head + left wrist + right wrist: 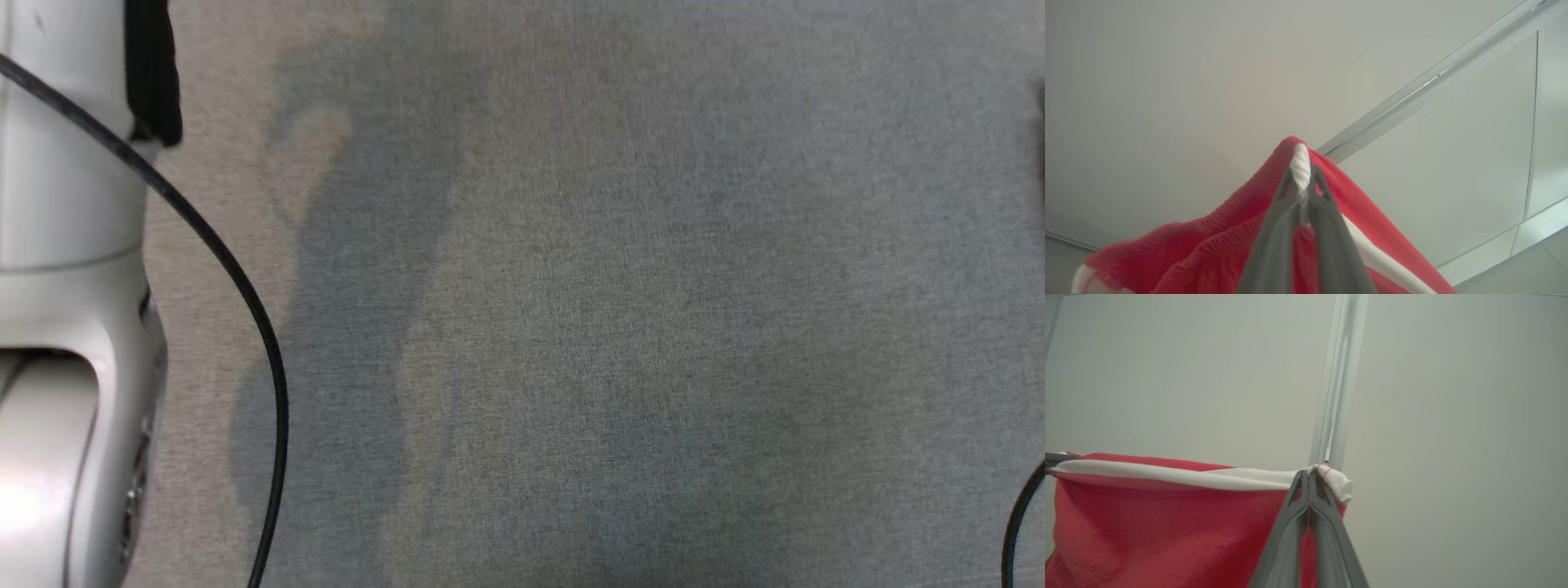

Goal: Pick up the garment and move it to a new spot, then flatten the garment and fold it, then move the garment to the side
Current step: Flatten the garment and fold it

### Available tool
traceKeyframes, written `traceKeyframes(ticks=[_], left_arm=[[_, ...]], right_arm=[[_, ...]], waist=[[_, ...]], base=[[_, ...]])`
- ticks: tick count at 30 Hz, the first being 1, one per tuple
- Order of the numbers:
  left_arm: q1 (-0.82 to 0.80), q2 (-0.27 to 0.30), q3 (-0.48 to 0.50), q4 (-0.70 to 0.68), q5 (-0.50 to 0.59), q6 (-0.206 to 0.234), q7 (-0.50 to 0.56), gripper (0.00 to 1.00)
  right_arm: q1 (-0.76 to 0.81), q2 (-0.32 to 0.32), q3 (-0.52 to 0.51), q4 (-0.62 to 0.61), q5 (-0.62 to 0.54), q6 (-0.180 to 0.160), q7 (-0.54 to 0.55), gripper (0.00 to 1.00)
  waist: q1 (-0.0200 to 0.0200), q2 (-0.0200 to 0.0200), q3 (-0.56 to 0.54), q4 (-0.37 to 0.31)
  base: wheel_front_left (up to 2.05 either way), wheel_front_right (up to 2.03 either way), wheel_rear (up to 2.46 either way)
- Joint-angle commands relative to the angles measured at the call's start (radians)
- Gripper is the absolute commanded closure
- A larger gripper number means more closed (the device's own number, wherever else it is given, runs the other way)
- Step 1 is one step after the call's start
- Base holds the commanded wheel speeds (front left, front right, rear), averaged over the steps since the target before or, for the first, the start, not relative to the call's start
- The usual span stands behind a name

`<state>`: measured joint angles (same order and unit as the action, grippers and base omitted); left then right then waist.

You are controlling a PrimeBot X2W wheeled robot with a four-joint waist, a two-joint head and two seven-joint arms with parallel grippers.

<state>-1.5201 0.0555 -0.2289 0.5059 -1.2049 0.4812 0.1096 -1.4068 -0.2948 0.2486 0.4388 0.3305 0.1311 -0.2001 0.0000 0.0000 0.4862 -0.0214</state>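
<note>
At the head view's left edge a pale arm [57, 204] stands beside a black cable [214, 245], above a grey cloth surface [612, 327]. The left gripper [1302, 175] is clenched on the garment [1208, 245] at a rolled white edge. The right gripper [1309, 475] pinches its white hem, and the red cloth hangs raised against pale panels [1453, 416].

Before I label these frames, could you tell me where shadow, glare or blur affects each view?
Head view: broad soft shadows mottle the grey surface; glare on the pale arm, lower left. Left wrist view: even light; the left gripper, shut on the garment, blurs near the lens. Right wrist view: flat light; the right gripper blurs likewise.
</note>
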Motion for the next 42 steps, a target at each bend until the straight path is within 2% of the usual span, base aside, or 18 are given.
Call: traceKeyframes(ticks=[1,4,7,13,17,28,30,31,38,42], left_arm=[[-0.042,0.008,0.006,0.038,0.009,-0.032,-0.030,1.00],[-0.095,0.006,0.004,0.129,0.020,-0.112,-0.096,1.00],[-0.089,0.004,-0.030,0.214,0.055,-0.191,-0.152,1.00],[0.011,0.007,-0.113,0.392,0.115,-0.319,-0.198,1.00],[0.111,0.002,-0.170,0.489,0.136,-0.390,-0.196,1.00],[0.308,0.035,-0.348,0.670,0.267,-0.511,-0.160,1.00],[0.332,0.044,-0.394,0.682,0.309,-0.530,-0.172,1.00],[0.365,0.048,-0.452,0.693,0.360,-0.545,-0.180,1.00],[0.448,0.047,-0.539,0.714,0.432,-0.569,-0.234,1.00],[0.489,0.045,-0.546,0.722,0.430,-0.575,-0.268,1.00]], right_arm=[[-0.037,0.010,-0.005,0.032,-0.016,-0.001,-0.029,1.00],[-0.074,0.042,-0.023,0.085,-0.033,-0.001,-0.061,1.00],[-0.044,0.073,-0.001,0.093,-0.055,-0.001,-0.066,1.00],[0.117,0.111,0.028,0.108,-0.047,-0.001,-0.067,1.00],[0.254,0.106,0.051,0.127,-0.032,-0.001,-0.067,1.00],[0.490,0.069,0.136,0.190,0.009,-0.001,-0.067,1.00],[0.514,0.058,0.161,0.207,0.014,-0.001,-0.067,1.00],[0.542,0.049,0.172,0.221,0.029,-0.001,-0.067,1.00],[0.625,0.029,0.218,0.264,0.089,-0.001,-0.067,1.00],[0.658,0.016,0.255,0.279,0.132,-0.001,-0.066,1.00]], waist=[[0.0000,0.0000,0.080,-0.029],[0.0000,0.0000,0.112,-0.032],[0.0000,0.0000,0.137,-0.031],[0.0000,0.0000,0.157,-0.012],[0.0000,0.0000,0.138,0.011],[0.0000,0.0000,0.022,0.043],[0.0000,0.0000,0.000,0.045],[0.0000,0.0000,-0.021,0.046],[0.0000,0.0000,-0.093,0.042],[0.0000,0.0000,-0.133,0.035]], base=[[0.00,0.00,0.00],[0.00,0.00,0.00],[0.00,0.00,0.00],[0.00,0.00,0.00],[0.00,0.00,0.00],[0.00,0.00,0.00],[0.00,0.00,0.00],[0.00,0.00,0.00],[0.00,0.00,0.00],[0.00,0.00,0.00]])
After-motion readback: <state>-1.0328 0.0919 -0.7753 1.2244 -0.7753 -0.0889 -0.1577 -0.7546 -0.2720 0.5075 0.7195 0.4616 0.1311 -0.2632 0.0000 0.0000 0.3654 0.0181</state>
